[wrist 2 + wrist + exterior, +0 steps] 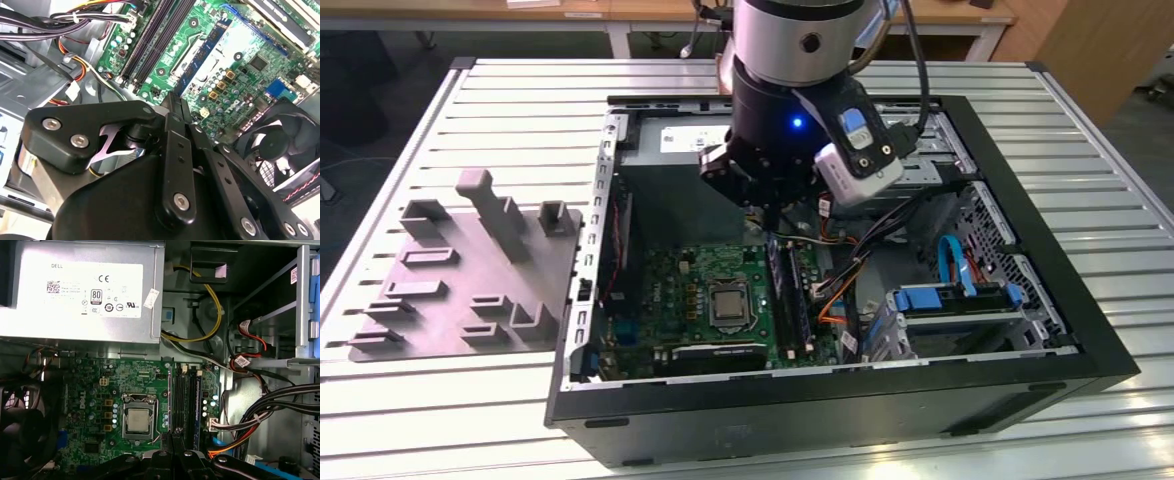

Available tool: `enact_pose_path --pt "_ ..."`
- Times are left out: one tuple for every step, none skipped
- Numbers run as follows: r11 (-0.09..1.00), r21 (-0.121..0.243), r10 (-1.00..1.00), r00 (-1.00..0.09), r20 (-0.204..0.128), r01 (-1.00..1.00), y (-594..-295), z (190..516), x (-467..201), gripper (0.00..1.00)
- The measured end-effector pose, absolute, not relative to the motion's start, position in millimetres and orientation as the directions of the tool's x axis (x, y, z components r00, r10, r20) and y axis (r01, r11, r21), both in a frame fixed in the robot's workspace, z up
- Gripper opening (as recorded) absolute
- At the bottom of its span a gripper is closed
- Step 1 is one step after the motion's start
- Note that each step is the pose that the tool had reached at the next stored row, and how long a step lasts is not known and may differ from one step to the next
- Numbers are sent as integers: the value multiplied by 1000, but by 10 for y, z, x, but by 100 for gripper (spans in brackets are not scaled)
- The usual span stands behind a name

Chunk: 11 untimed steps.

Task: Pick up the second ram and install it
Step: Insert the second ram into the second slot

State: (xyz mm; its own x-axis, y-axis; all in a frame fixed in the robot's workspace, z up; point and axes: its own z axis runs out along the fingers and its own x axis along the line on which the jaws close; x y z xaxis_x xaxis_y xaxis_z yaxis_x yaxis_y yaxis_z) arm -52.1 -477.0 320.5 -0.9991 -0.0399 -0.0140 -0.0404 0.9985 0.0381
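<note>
Gripper (pixel 176 100): black linkage nearest the lens in both wrist views; fingers clenched, tips pressed close together (pixel 175 436). In the exterior view it hangs inside the open computer case (pixel 761 425), over the board's memory area (pixel 769 228).
Second ram (pixel 783 300): dark strip standing on edge among the slot rails, just beside the processor socket, in line beneath the fingertips. Cannot tell whether the tips touch it.
Slot rails (pixel 155 40): long, black, running parallel away from the fingertips; white latches at the far ends in the first wrist view (pixel 186 390).
Processor socket (pixel 137 420): silver square in a metal frame on the green motherboard (pixel 660 285).
Power supply (pixel 80 290): grey box with pale label, at the far end of the case beyond the board.
Fan (pixel 280 150): black, at the board's edge.
Cables (pixel 270 405): black, red and orange bundle, on the side of the rails away from the socket.
Drive bracket (pixel 947 298): bright blue, toward the exterior view's right.
Fixture (pixel 467 270): grey moulded holder on the slatted table (pixel 520 100), outside the case, on the exterior view's left.
</note>
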Motion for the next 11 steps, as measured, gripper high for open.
enact_pose_path --pt "998 38 -44 -999 -14 -45 -4770 3200 -517 11" --pt "998 38 -44 -999 -14 -45 -4770 3196 -516 11" --pt "998 38 -45 -999 -14 -45 -4770 3192 -512 11" --pt "998 38 -45 -999 -14 -45 -4772 3188 -507 11" --pt "998 38 -44 -999 -14 -45 -4773 3182 -500 11" --pt "998 38 -44 -999 -14 -45 -4774 3176 -494 11" --pt "998 38 -44 -999 -14 -44 -4774 3169 -487 11" --pt "998 38 -44 -999 -14 -44 -4774 3162 -481 11" --pt "998 38 -44 -999 -14 -44 -4774 3156 -471 11" --pt "998 38 -44 -999 -14 -44 -4774 3149 -461 11" --pt "998 38 -44 -999 -14 -44 -4774 3140 -452 11"
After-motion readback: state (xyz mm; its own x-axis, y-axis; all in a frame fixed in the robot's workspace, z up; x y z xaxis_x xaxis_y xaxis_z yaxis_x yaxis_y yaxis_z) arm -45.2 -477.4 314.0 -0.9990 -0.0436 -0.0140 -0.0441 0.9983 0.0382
